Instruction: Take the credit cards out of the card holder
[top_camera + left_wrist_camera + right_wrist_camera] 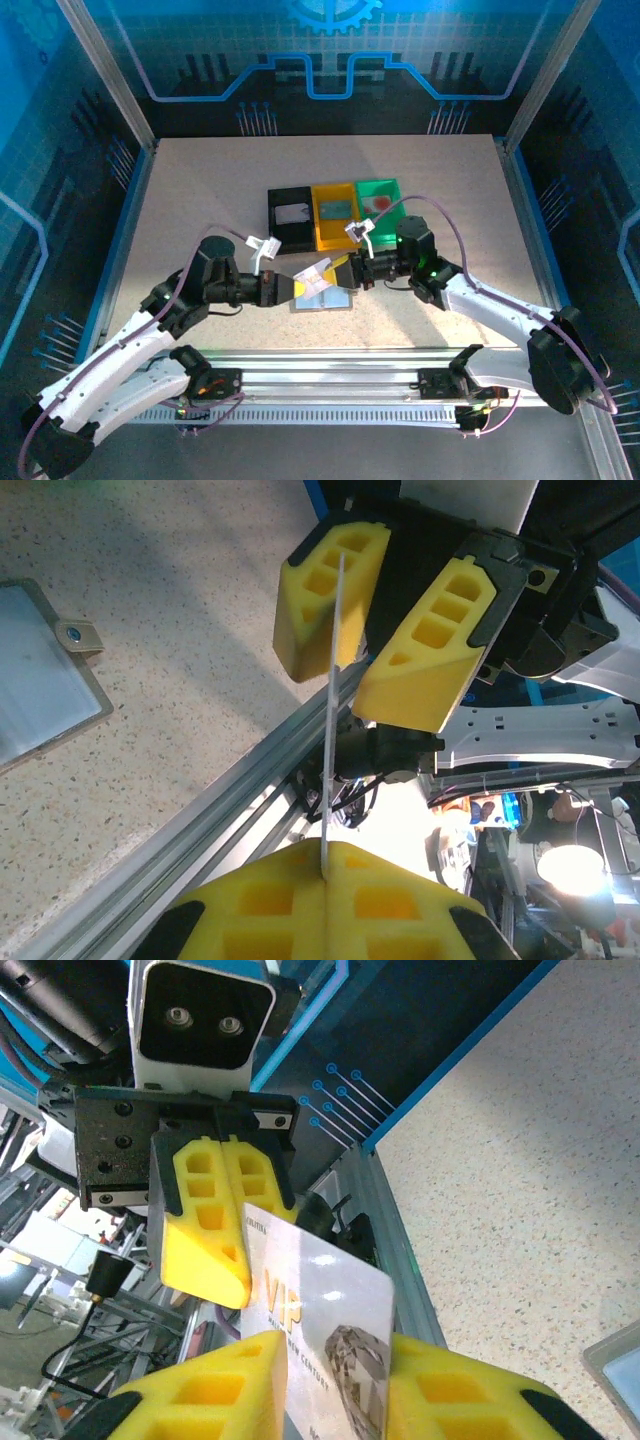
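**Credit card spanned by two end effectors above the card holder**

Just past the aluminium rail (330,365), the left end effector (298,285) is clamped tight on one edge of a pale "VIP" credit card (320,272). It holds the card in the air over the open grey card holder (325,300), which lies flat on the bench (200,200). The right end effector (352,270) straddles the card's opposite edge with its jaws narrow. From the left wrist, one pad (325,610) lies against the card while a slit shows at the other, so I judge it has no grip yet.

The risk is in the hand-over. If the left lets go before the right bites, the card drops onto the holder. If both pull at once, the thin card could bend or twist out.

Beyond, a black bin (275,235), a yellow bin (320,238) and a green bin (362,190) each hold a card. The bench is speckled beige, ringed by blue-lit printed walls (320,60).
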